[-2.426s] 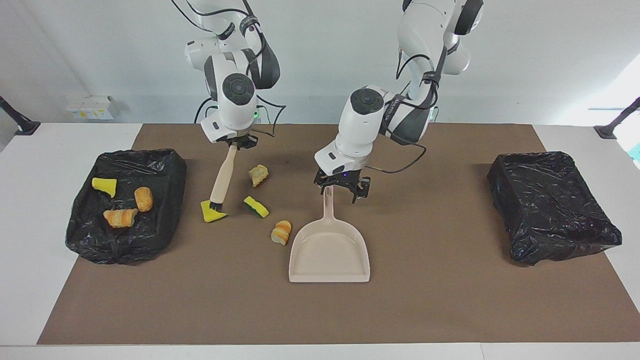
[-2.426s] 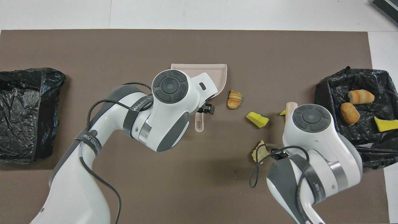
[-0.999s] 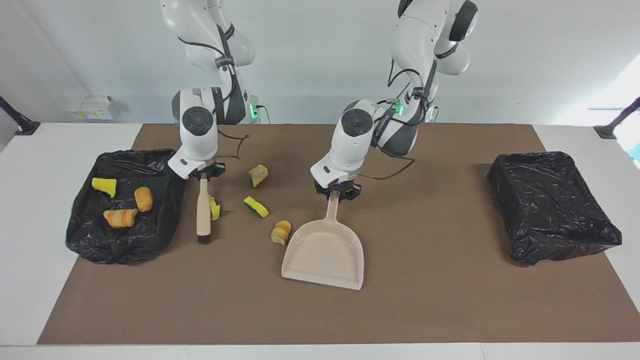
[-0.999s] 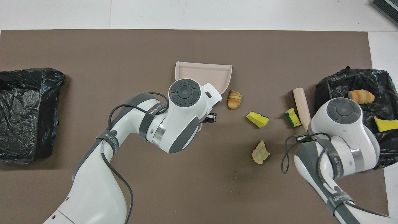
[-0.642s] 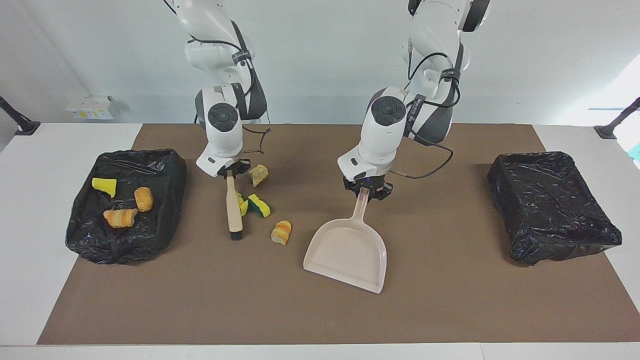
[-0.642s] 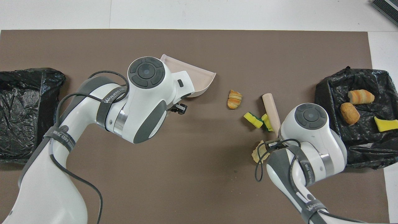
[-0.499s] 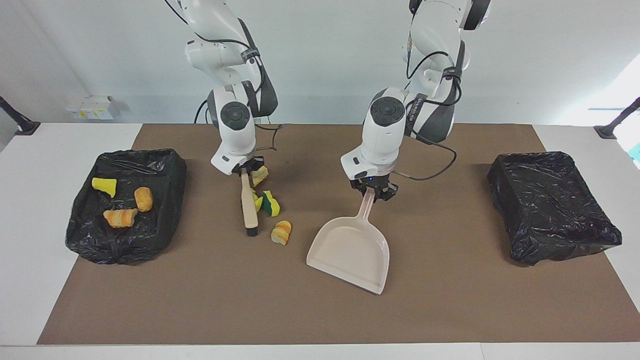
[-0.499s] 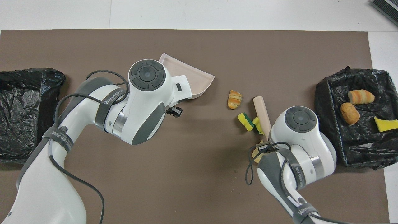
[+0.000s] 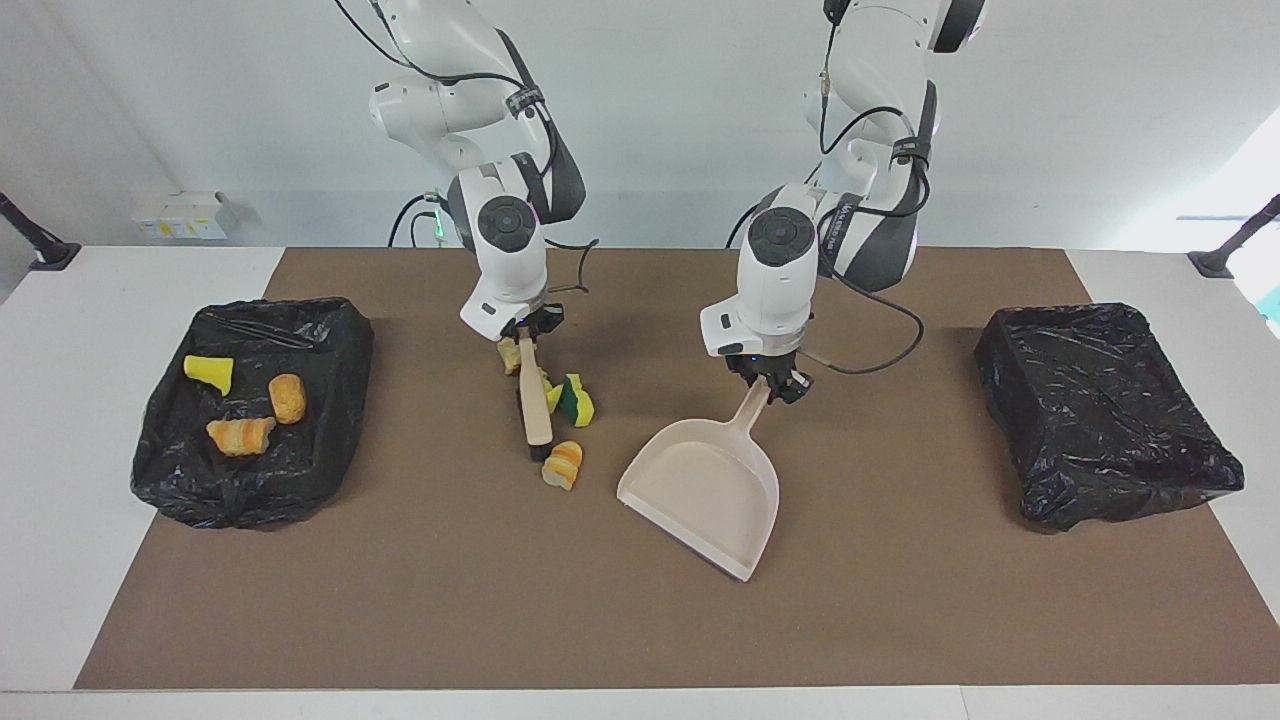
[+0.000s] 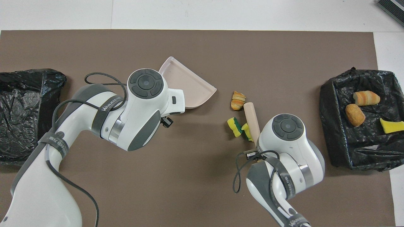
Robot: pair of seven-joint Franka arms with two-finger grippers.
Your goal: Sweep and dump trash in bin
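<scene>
Brown mat covers the table, one black-lined bin at each end. Right gripper is clamped on the brush handle, bristles down on the mat by the loose trash. Left gripper is pinched on the dustpan handle, pan resting on the mat, mouth angled toward the pile.

Progress, as I read it: approx. halfway. Three scraps already lie in the bin at the right arm's end: a yellow sponge piece and two bread chunks. Four are left on the mat: two sponge bits bunched against the brush, one bread chunk just beside its tip, and a tan piece mostly hidden under the right gripper. Nothing's in the pan yet. Other bin looks empty, though its inside isn't fully shown.

Overhead, both wrists block the grips.
</scene>
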